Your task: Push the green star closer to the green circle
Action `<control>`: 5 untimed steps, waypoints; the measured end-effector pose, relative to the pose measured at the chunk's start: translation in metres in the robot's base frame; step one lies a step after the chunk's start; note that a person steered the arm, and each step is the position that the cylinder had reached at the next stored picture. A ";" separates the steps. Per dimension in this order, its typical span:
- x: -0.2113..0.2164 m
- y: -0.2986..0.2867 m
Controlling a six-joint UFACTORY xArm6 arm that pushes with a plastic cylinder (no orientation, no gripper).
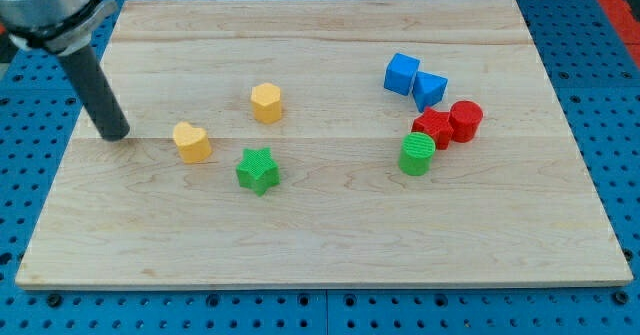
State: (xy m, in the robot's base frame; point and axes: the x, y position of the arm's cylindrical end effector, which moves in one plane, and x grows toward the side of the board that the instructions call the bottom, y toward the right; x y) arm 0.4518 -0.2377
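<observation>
My tip is seen resting bare on the wooden board at the view's left, touching nothing, near the yellow heart. The green star lies well apart from the green circle. The rod's upper part is cut off; the red block behind the circle is partly hidden.

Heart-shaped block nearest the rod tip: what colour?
Yellow-orange heart block, clear in the camera view.

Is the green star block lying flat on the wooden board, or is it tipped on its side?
Flat. The green star block shows its star-shaped face upward on the wooden board, touching no other block.
</observation>
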 end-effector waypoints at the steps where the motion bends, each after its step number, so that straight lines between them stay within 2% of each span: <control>1: 0.029 0.020; 3: 0.060 0.094; 5: 0.052 0.149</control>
State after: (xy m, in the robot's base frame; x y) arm 0.5042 -0.0882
